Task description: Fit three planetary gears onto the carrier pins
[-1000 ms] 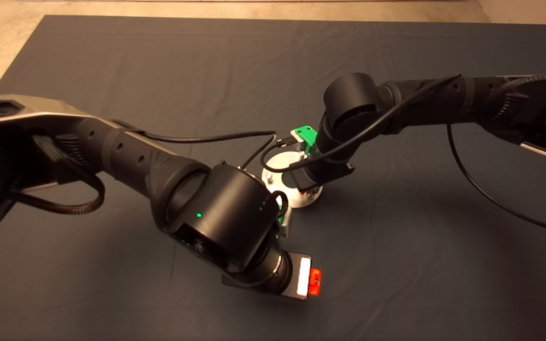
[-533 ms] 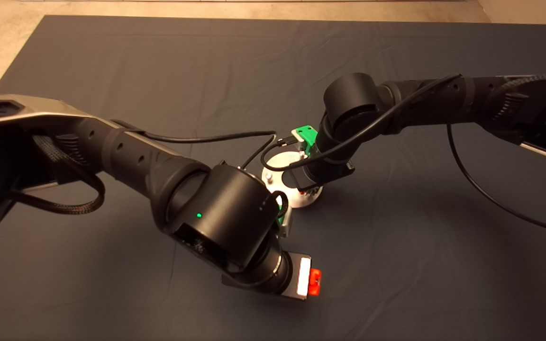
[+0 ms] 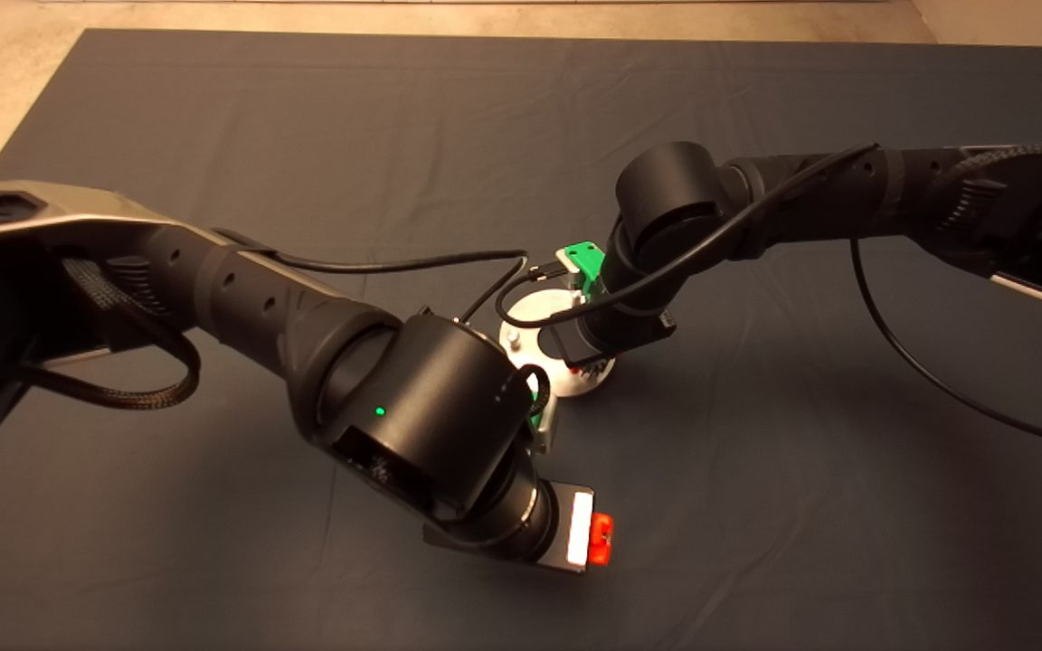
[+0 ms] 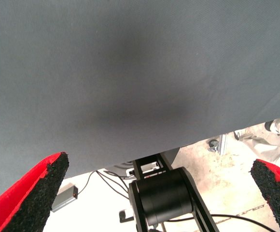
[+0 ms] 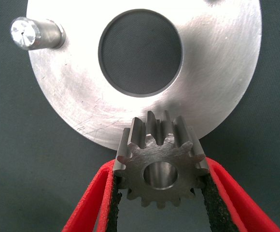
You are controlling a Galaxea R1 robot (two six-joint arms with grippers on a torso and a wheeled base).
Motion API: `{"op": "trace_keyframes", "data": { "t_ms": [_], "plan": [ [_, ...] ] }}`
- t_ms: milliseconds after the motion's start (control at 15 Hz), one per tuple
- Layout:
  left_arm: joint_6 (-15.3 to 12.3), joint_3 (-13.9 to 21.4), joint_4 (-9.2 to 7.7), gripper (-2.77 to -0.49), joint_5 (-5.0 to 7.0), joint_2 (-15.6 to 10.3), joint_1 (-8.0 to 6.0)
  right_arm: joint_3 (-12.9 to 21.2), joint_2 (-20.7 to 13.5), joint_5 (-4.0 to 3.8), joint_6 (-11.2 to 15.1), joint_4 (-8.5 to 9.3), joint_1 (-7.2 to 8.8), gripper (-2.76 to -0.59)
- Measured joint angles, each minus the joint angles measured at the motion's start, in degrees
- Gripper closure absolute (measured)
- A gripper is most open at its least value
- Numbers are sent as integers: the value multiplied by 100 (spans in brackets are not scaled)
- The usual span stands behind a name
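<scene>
Right gripper [image 5: 158,193] pinching gear [image 5: 160,162] over disc [image 5: 82,96] rim. Left gripper [image 4: 154,193] spread, idle. Could jam if bore misses pin.

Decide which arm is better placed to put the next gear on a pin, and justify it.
Right. The right gripper grips a gear beside the disc; the left gripper is open and empty.

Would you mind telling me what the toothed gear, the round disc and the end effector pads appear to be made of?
The small grey toothed gear, held in the right end effector, looks like machined steel: dull grey, crisp teeth. The flat round silver disc seems brushed aluminium, bright with fine scratches. The black pads look like grainy rubber or foam; which, I cannot tell.
</scene>
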Motion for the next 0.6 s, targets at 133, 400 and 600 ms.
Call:
{"op": "trace_keyframes", "data": {
  "t_ms": [133, 400, 600],
  "plan": [
    [0, 0, 2, -275, 0, 0, 2, 18, 13, 7, 27, 16, -2, -105],
    [0, 0, 2, -275, 0, 0, 2, 22, 17, 5, 33, 18, -4, -105],
    [0, 0, 2, -275, 0, 2, 1, -24, 5, 10, 30, 22, 0, -105]
  ]
}}
